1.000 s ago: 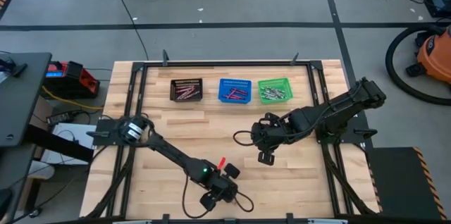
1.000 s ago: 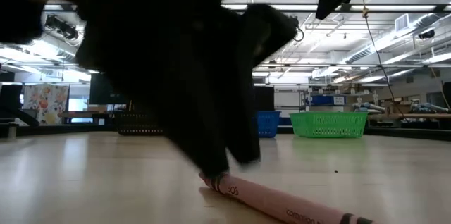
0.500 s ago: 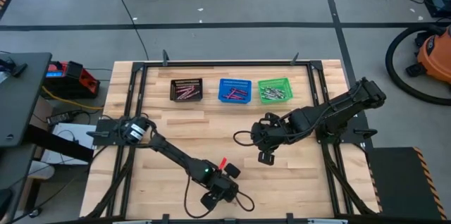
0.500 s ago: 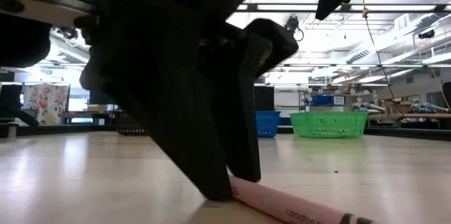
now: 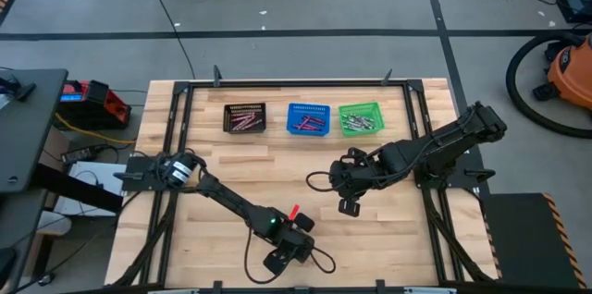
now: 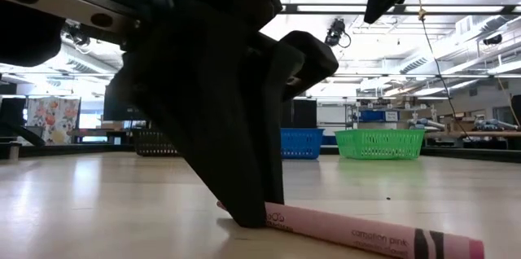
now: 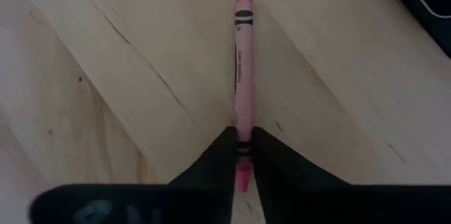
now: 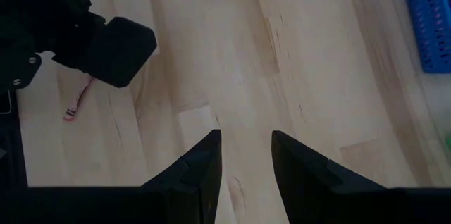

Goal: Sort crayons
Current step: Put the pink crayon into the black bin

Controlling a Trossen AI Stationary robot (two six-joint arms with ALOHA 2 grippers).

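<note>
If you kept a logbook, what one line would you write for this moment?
left gripper: closed on pink crayon lying on table | right gripper: open, empty, mid-table | baskets: untouched

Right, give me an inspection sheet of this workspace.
Surface: wooden table, bare around the arms.
Job's things: pink crayon lying flat; more crayons in the black basket, blue basket and green basket.
Clutter: nothing seen.
Grippers: left gripper closed on the pink crayon's end; right gripper open, above bare wood.
Cables: black cable on the floor.
Surroundings: orange vacuum at right.
</note>
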